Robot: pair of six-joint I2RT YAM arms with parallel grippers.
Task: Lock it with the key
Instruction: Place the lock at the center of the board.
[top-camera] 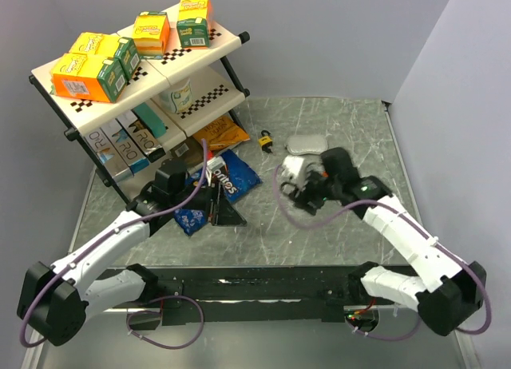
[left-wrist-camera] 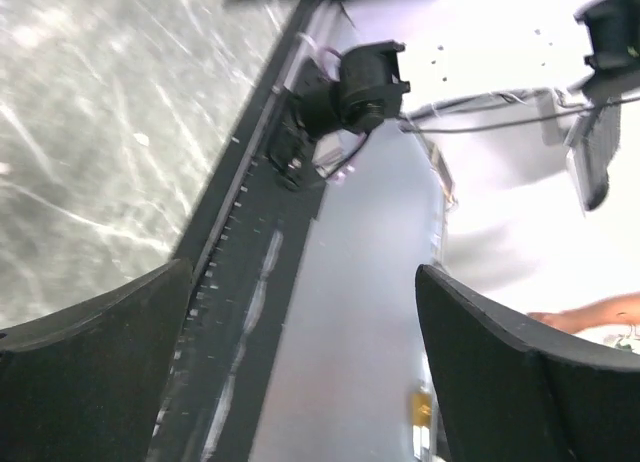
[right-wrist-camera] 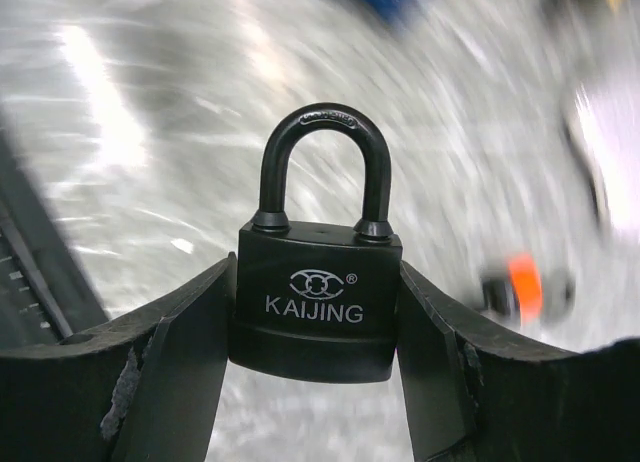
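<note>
Right hand [right-wrist-camera: 318,267] clamps the black padlock [right-wrist-camera: 318,317] — tilted

Grey marbled tabletop [top-camera: 319,249], black-framed cream shelf rack [top-camera: 227,43] standing far left. Lying beside it: blue snack bag [top-camera: 239,177], orange snack bag [top-camera: 220,133], small yellow-orange padlock [top-camera: 266,140], flat silver tin [top-camera: 307,143].

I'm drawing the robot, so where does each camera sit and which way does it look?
Top external: high behind the arms, looking down on the table; left gripper and right gripper show.
Left wrist: on the left arm, facing the table's near edge and its black rail; its own open fingers show.
Right wrist: on the right arm, looking across the table; its fingers clamp a black padlock.
Shared: top and left wrist both show the black rail.
</note>
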